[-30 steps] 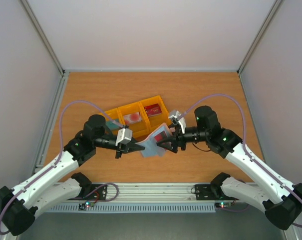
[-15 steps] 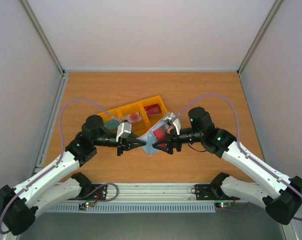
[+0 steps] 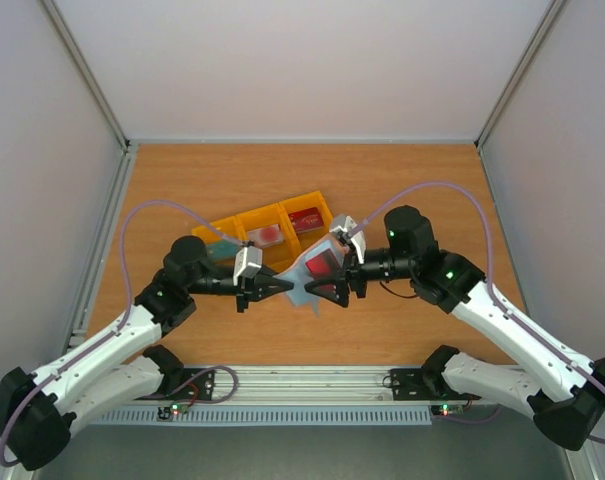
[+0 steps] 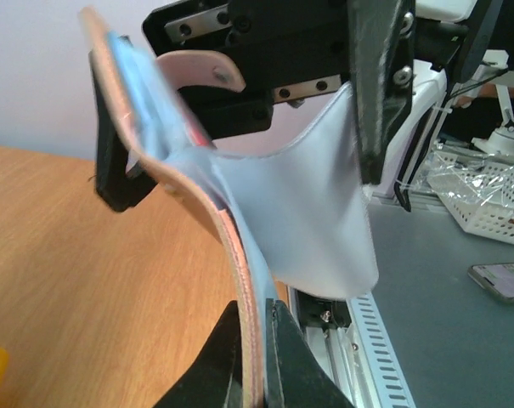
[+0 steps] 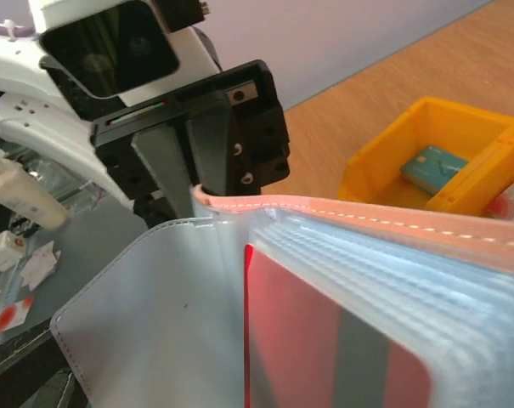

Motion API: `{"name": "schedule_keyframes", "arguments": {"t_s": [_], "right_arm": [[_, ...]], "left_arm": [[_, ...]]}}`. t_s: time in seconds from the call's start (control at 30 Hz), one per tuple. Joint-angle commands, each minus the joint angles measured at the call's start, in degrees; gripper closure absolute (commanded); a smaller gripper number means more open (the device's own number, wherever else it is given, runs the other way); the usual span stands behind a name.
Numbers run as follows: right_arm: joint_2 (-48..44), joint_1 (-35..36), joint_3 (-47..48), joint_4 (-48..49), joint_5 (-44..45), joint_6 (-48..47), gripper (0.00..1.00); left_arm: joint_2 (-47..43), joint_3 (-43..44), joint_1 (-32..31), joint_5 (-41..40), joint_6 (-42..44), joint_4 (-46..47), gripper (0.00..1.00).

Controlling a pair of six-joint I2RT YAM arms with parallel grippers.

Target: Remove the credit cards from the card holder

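Your right gripper (image 3: 327, 277) has just spread wide, holding nothing, poised for the red card (image 5: 324, 340), while your left gripper (image 4: 255, 340) clamps the card holder (image 4: 307, 212) by its edge.

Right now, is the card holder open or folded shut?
Open: the card holder is spread, pale inside showing, a red card in one pocket.

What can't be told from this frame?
- Whether the right gripper touches the red card: the holder hides the contact in the top view; the right wrist view cuts the fingers off.
- Cards behind the red one: right wrist view, cloudy sleeves blur them.
- Print on the tray cards: top view, too small.
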Motion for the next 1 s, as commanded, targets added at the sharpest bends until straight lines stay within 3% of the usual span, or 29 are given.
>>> {"name": "schedule_keyframes", "arguments": {"t_s": [0.0,0.13,0.4,0.63,0.77,0.87,0.97], "right_arm": [[3.22,1.83,1.49,4.87,0.34,0.85,0.02],[5.78,4.09,4.64,4.7,0.64,-0.32,0.02],[4.39,4.4,7.34,0.28,-0.92,-2.1,0.01],[-5.88,3.13,6.08,-6.96,8.5,-7.74,0.02],[-1.82,2.97,8.85,-11.78,16.69,-6.66,0.07],[2.6,2.98,10.5,-14.44,17.57,-5.76,0.1],[2.4,3.04,9.42,-11.1,14.18,-5.21,0.08]], "left_arm": [[0.15,-1.9,0.11,-3.5,-6.94,13.82,1.0],[0.02,-3.42,0.12,-7.53,-12.42,17.13,1.0],[-0.41,-4.74,0.1,-9.74,-13.21,19.05,1.0],[-2.26,-4.7,0.08,-3.68,-11.89,18.36,1.0],[-2.23,-3.9,0.01,-2.86,-10.27,17.42,1.0],[-1.99,-2.11,0.04,-5.16,-10.4,14.01,1.0],[-1.61,0.9,0.0,-14.54,-12.9,2.33,1.0]]}}
